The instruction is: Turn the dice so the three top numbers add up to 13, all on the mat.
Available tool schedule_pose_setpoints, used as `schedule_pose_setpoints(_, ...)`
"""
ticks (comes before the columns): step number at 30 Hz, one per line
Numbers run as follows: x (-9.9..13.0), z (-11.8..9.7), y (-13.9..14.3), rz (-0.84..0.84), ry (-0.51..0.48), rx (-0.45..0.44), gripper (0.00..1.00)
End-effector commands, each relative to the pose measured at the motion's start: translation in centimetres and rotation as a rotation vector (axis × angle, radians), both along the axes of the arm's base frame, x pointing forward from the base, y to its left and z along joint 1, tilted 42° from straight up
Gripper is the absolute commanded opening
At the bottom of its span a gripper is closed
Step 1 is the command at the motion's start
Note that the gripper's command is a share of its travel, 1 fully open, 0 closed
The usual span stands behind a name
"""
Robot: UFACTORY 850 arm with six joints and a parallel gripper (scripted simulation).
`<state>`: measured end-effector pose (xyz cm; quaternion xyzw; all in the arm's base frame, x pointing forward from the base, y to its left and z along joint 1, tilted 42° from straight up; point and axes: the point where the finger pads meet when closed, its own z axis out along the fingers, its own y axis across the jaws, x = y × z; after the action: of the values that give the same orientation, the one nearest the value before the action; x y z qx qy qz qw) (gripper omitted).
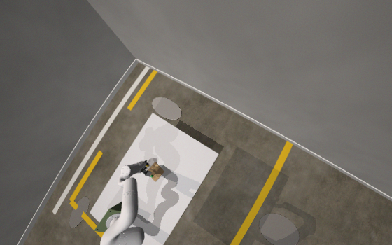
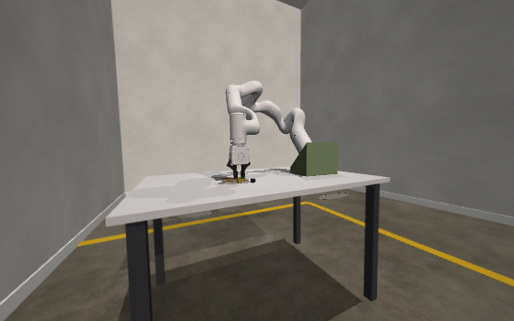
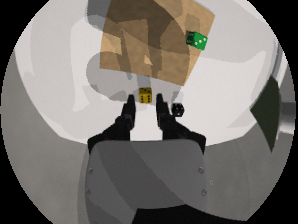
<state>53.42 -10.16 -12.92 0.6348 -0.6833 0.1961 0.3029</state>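
Across the white table (image 1: 192,157) (image 2: 173,188) (image 3: 240,95), your gripper (image 1: 148,166) (image 2: 240,177) (image 3: 145,101) stands partly apart near the yellow die (image 2: 240,181) (image 3: 145,95), with the black die (image 2: 252,181) (image 3: 178,109) close beside one finger.

Workshop-like or industrial lab bay, bare grey walls (image 1: 258,70) (image 2: 430,92), mottled concrete floor (image 1: 202,122) (image 2: 201,271) with painted yellow lines (image 1: 263,196) (image 2: 458,261), white tabletop (image 1: 195,154) (image 2: 192,197) on dark square legs (image 2: 372,243), jointed white robot arm (image 1: 129,203) (image 2: 238,126), green wedge-shaped mount (image 1: 104,220) (image 2: 322,159).

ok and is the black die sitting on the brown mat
No, the small black die lies on the white table, outside the brown square mat.
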Motion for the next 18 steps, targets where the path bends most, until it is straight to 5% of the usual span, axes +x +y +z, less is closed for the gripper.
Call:
schedule_pose_setpoints(1, 0.10, 0.05, 0.05, 0.001, -0.002, 0.000, 0.36)
schedule_pose_setpoints(18, 0.01, -0.32, -0.28, 0.001, -0.002, 0.000, 0.36)
